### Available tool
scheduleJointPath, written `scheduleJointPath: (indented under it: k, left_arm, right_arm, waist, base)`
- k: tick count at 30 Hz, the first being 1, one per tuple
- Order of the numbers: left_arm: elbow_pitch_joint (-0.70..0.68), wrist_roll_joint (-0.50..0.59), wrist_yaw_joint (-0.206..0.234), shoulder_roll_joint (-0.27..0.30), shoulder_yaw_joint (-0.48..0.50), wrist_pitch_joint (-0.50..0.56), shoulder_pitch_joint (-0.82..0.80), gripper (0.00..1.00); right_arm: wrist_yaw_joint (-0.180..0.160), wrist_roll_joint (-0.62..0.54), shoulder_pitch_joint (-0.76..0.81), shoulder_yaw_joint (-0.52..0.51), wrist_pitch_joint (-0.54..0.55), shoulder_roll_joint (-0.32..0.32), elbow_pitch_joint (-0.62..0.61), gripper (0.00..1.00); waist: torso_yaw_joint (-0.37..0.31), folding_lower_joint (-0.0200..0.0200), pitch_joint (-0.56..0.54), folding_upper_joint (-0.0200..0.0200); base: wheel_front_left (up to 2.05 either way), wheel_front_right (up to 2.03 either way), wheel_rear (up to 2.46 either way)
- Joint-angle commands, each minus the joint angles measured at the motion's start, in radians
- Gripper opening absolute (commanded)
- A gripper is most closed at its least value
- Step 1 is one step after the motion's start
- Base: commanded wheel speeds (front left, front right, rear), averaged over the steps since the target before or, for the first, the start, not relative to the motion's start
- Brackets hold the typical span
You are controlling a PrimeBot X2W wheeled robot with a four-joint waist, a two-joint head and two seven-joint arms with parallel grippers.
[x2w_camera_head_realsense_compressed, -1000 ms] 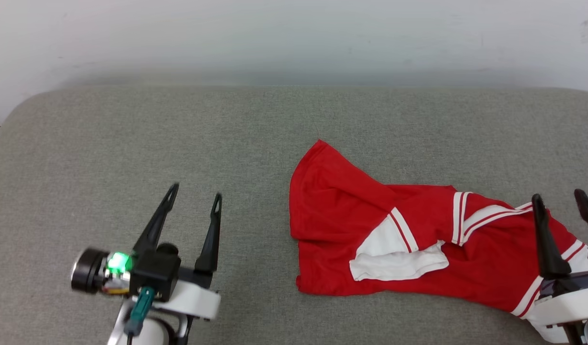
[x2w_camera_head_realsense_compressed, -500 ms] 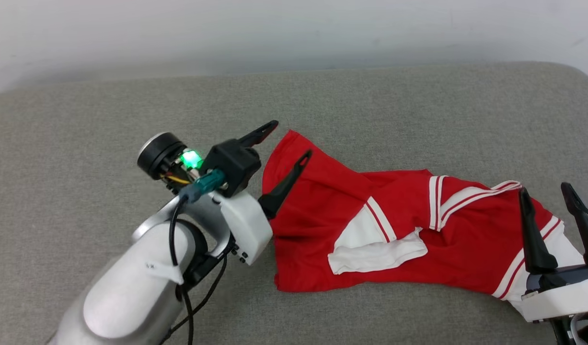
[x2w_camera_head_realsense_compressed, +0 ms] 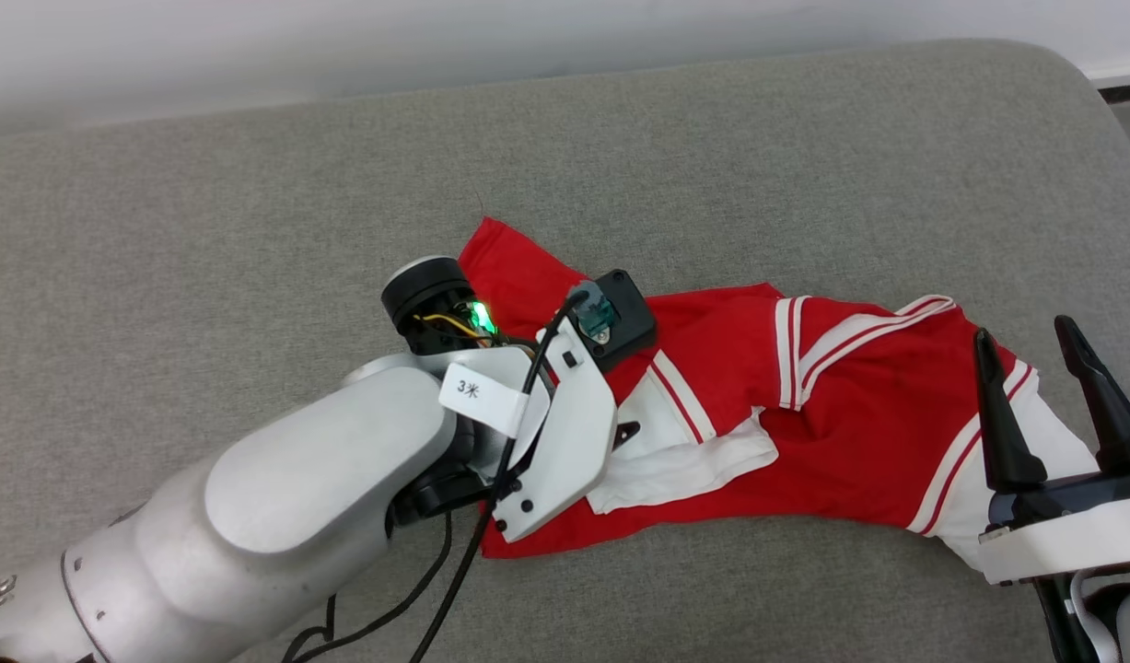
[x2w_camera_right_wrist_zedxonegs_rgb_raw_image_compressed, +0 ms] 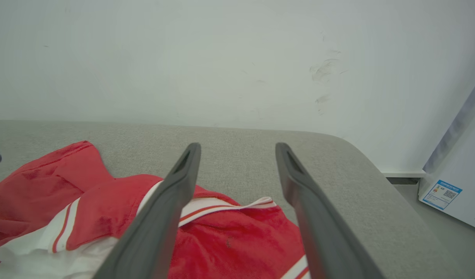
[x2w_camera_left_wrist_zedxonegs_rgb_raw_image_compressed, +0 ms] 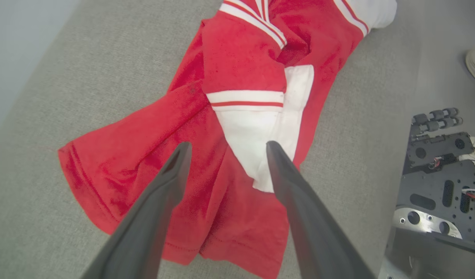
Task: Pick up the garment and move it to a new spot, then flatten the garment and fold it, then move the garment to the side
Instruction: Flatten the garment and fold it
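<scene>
The left arm swings in! A second ago the left gripper (x2w_camera_left_wrist_zedxonegs_rgb_raw_image_compressed: 226,145) sat over bare cushion, well apart from the garment (x2w_camera_head_realsense_compressed: 841,433). Half a second ago it was at the shirt's far left corner. Now the pale forearm lies across the shirt's left half, with the wrist tipped down toward it. The head camera has turned as well, so the shirt's drift across that view is the camera's doing. The cloth itself looks undisturbed.

In the left wrist view the two dark fingers stand wide apart and point down at the red body of the shirt, with the white sleeve (x2w_camera_left_wrist_zedxonegs_rgb_raw_image_compressed: 256,131) lying just ahead of the tips. The tips do not touch the cloth yet. Nothing is pinched between them.

The right gripper (x2w_camera_head_realsense_compressed: 1022,330) has kept its post at the lower right. Its fingers are spread too, and it hovers over the striped right end of the shirt with nothing in them.

The garment lies crumpled and partly folded over itself on the grey cushion (x2w_camera_head_realsense_compressed: 251,230), right of centre, and its right end reaches toward the front edge.

This reads as the reach for the very first step, the pick-up, and no grip has been made yet. The flattening, the folding and the move aside are all still to come.

As for containers, no bin, box or basket is in play. The cushion simply bears the shirt.
</scene>
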Motion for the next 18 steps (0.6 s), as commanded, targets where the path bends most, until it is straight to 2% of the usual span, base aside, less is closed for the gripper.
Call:
scheduleJointPath:
  k: [1, 6, 13, 18]
  left_arm:
    - [0.001, -0.009, 0.0, 0.006, -0.01, 0.008, -0.02, 1.0]
    - [0.022, -0.078, 0.0, 0.009, -0.157, 0.098, -0.11, 1.0]
    - [0.078, -0.078, 0.0, -0.013, -0.193, 0.134, -0.114, 1.0]
    - [0.094, -0.016, 0.0, -0.009, -0.194, 0.22, -0.058, 1.0]
  right_arm:
    - [-0.001, -0.002, -0.014, 0.002, -0.005, 0.005, 0.002, 1.0]
    - [-0.001, -0.001, -0.05, 0.013, -0.021, 0.005, 0.027, 1.0]
    - [-0.001, -0.002, -0.092, 0.034, -0.041, 0.012, 0.061, 1.0]
    - [-0.001, -0.007, -0.121, 0.05, -0.053, 0.015, 0.088, 1.0]
  waist:
    - [-0.013, -0.0001, 0.013, -0.0001]
    - [-0.042, -0.0001, 0.049, -0.0001]
    - [-0.072, -0.0001, 0.093, -0.0001]
    - [-0.09, -0.0001, 0.126, -0.0001]
  base:
    - [0.0, 0.0, 0.0]
    - [0.0, 0.0, 0.0]
    - [0.0, 0.0, 0.0]
    - [0.0, 0.0, 0.0]
